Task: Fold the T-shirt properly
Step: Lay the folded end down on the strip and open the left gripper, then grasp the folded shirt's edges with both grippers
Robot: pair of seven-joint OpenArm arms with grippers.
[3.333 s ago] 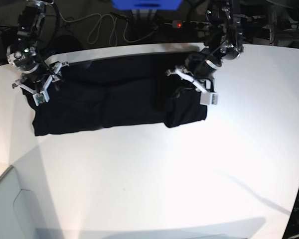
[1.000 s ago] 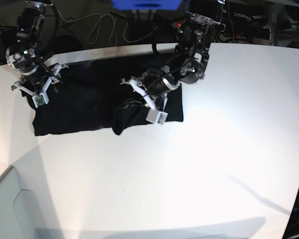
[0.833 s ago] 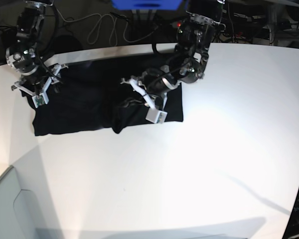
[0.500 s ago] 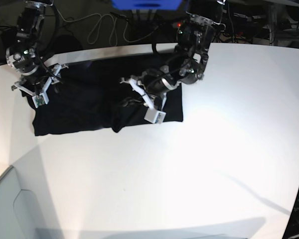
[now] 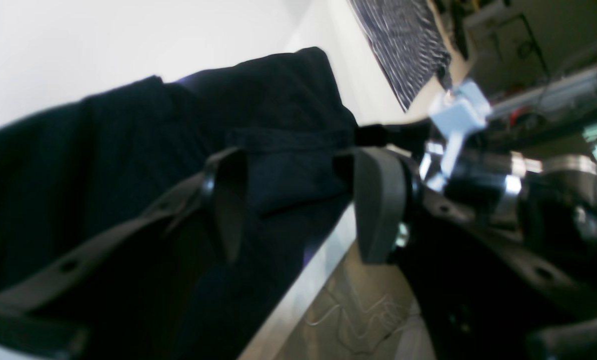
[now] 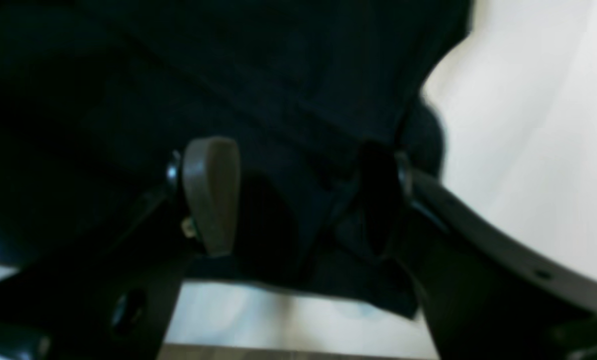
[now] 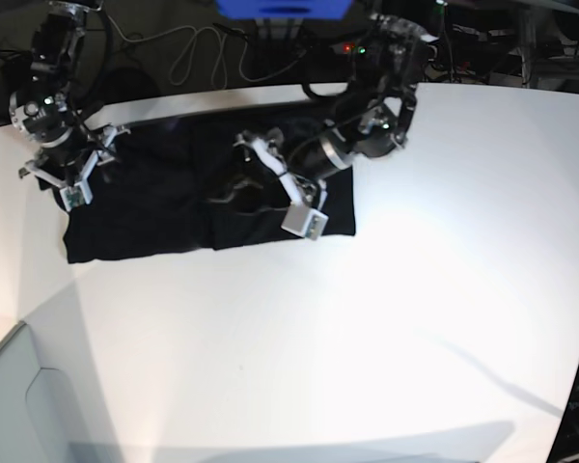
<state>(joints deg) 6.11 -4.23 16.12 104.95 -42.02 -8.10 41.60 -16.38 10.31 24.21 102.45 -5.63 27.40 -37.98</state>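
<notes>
T-shirt [image 7: 174, 207] on table [image 7: 367, 338] (far edge)

plain black t-shirt [image 7: 154, 207], white table [image 7: 367, 338]

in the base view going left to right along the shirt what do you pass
right gripper at the T-shirt's left end → flat black cloth → left gripper over the folded right part → bare white table

T-shirt [image 7: 174, 207] print: hidden, only black cloth shows
right wrist view: blurred, near folds merge into dark
left gripper [image 5: 298, 200]: arm body cut off at top edge
</notes>
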